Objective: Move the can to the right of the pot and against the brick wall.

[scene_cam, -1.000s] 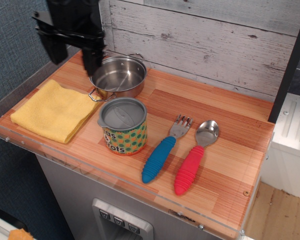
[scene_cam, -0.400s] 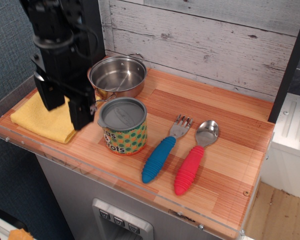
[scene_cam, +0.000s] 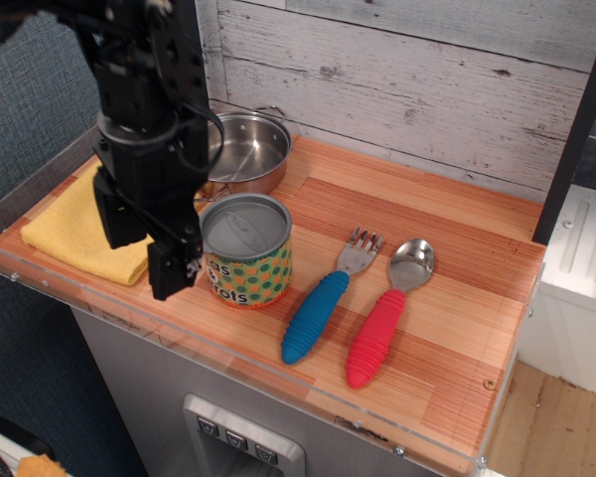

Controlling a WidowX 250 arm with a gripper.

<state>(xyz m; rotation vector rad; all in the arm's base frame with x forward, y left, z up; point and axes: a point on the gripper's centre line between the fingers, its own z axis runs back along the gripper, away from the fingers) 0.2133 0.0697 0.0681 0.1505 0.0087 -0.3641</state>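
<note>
The can [scene_cam: 244, 250] sits free in front of the pot [scene_cam: 240, 152], and the gripper [scene_cam: 144, 241], fingers spread, hangs just left of it, seemingly lining up a grasp.

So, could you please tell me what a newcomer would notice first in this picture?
The black gripper hangs low at the front left, over the yellow cloth and just left of the can. Behind the can sits the pot; right of it lie a blue fork and a red spoon.
</note>
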